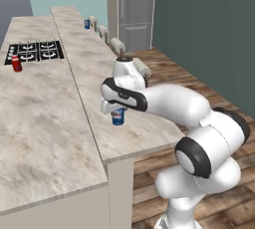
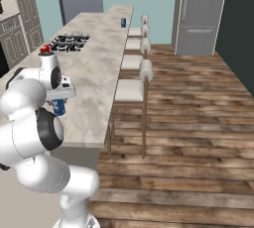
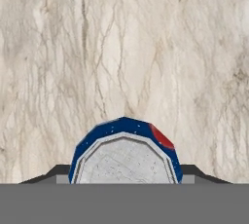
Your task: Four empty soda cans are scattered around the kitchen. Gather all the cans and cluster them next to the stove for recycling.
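Observation:
A blue soda can (image 1: 118, 117) (image 2: 58, 107) stands upright near the front end of the raised marble bar counter (image 1: 84, 68). My gripper (image 1: 117, 113) (image 2: 58, 103) reaches down over it, one finger on each side. In the hand view the can's silvery top (image 3: 125, 156) sits between the dark fingertips (image 3: 57, 173), which lie right against its sides; I cannot make out whether they press on it. A red can (image 1: 16, 63) (image 2: 44, 49) stands beside the black stove (image 1: 35, 51) (image 2: 69, 42). Another blue can (image 1: 87, 24) (image 2: 123, 22) stands at the bar's far end.
A row of white bar stools (image 2: 131, 88) lines the floor side of the bar. A steel fridge (image 1: 132, 9) (image 2: 198, 14) stands at the back. The lower marble counter (image 1: 40, 123) stretches between the stove and the front edge.

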You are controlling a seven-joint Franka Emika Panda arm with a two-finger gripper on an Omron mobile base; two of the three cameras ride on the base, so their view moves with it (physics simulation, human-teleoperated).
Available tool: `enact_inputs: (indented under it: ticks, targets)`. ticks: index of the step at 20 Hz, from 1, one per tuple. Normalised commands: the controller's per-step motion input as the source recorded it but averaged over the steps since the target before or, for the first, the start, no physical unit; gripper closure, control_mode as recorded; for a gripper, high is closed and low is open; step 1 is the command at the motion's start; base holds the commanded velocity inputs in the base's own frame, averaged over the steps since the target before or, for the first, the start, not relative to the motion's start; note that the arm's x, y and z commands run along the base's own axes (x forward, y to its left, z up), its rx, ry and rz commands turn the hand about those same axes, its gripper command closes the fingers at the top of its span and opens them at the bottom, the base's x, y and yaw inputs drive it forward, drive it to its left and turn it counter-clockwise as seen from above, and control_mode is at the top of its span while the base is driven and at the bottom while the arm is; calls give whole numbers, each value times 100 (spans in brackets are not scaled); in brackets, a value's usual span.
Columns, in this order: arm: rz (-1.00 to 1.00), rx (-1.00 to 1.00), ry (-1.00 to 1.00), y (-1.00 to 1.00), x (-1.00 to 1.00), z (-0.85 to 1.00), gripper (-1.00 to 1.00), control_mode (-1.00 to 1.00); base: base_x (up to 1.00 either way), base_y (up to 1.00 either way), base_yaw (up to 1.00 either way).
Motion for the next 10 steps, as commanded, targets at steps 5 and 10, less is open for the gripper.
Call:
enact_inputs:
  ticks: [5, 10]
  targets:
    - [6, 0, -5, 0, -11, 0, 100, -100, 0, 0, 0]
    - [6, 0, -7, 2, -22, 7, 100, -100, 0, 0, 0]
